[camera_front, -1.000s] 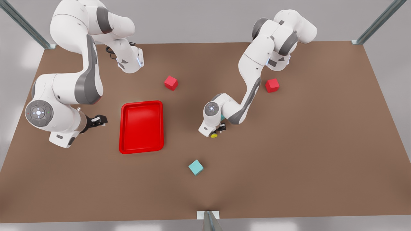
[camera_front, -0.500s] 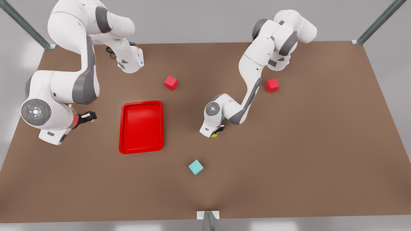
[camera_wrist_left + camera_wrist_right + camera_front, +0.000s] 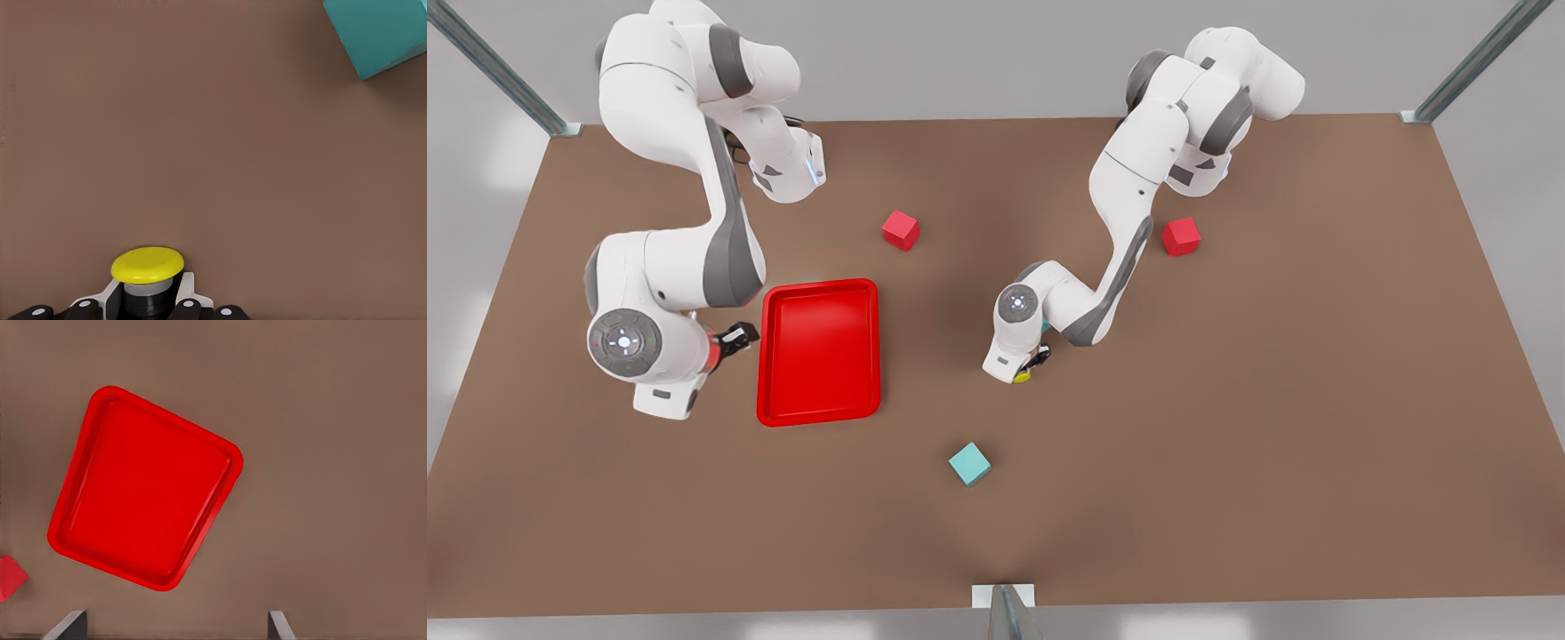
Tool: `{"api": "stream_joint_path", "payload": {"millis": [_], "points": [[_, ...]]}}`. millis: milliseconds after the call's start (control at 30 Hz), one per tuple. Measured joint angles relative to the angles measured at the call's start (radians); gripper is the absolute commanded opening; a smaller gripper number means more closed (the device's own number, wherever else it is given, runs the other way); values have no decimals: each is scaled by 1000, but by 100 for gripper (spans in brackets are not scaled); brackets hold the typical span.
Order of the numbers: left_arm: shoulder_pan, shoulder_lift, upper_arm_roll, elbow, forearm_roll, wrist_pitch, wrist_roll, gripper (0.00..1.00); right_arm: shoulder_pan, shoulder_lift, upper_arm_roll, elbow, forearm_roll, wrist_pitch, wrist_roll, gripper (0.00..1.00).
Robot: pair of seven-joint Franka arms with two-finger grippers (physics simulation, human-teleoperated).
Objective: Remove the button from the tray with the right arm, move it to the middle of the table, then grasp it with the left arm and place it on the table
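Note:
The button (image 3: 147,265), a yellow cap on a dark base, sits between the fingers of my left gripper (image 3: 137,310), which is shut on it. In the front view this gripper (image 3: 1035,360) hangs low over the middle of the table (image 3: 1227,400), with the button (image 3: 1021,377) just under it. Whether the button touches the table I cannot tell. The red tray (image 3: 818,286) lies to the front view's left with nothing in it. My right gripper (image 3: 738,338) hovers open beside the tray's left rim. In the right wrist view, the tray (image 3: 235,463) lies beyond my open right gripper (image 3: 175,630).
A teal cube (image 3: 969,464) lies in front of the left gripper and appears in the left wrist view as a teal cube (image 3: 380,33). Two red cubes (image 3: 900,229) (image 3: 1181,236) sit farther back. A metal post (image 3: 1005,609) stands at the table's near edge.
The right arm swung out toward the front view's left, then came back close to the tray's left rim. The left gripper with the button sank slightly.

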Motion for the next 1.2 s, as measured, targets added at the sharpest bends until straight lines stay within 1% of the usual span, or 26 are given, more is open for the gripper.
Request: {"api": "stream_joint_path", "payload": {"millis": [367, 533, 733, 833, 900, 933, 1000, 1133, 1167, 1200], "points": [[2, 8, 0, 0, -15, 0, -18, 39, 1, -1, 0, -8, 9, -14, -25, 100], [1, 7, 2, 4, -18, 0, -22, 37, 1, -1, 0, -8, 9, -15, -32, 100], [2, 4, 6, 20, -18, -4, -25, 36, -2, -5, -1, -5, 10, -16, -39, 100], [-1, -2, 35, 42, -18, -6, -26, 36, -3, -7, -1, -4, 10, -17, -44, 100], [-12, -8, 80, 57, -19, -9, -27, 36, -4, -6, -1, -4, 10, -17, -47, 100], [-30, -10, 125, 66, -18, -16, -28, 36, -4, -6, -1, -4, 10, -17, -48, 100], [-80, -12, 239, 93, -18, -60, -29, 36, -4, -5, -1, -4, 10, -17, -50, 100], [-216, -9, 551, 105, -11, -175, -86, 36, -4, -2, -1, -4, 10, -15, -54, 100], [-229, -6, 605, 106, 16, -214, -111, 36, -4, -2, -1, -4, 9, -15, -55, 100], [-235, 4, 633, 107, 61, -256, -139, 37, -4, -2, -1, -4, 9, -14, -56, 100]]}}
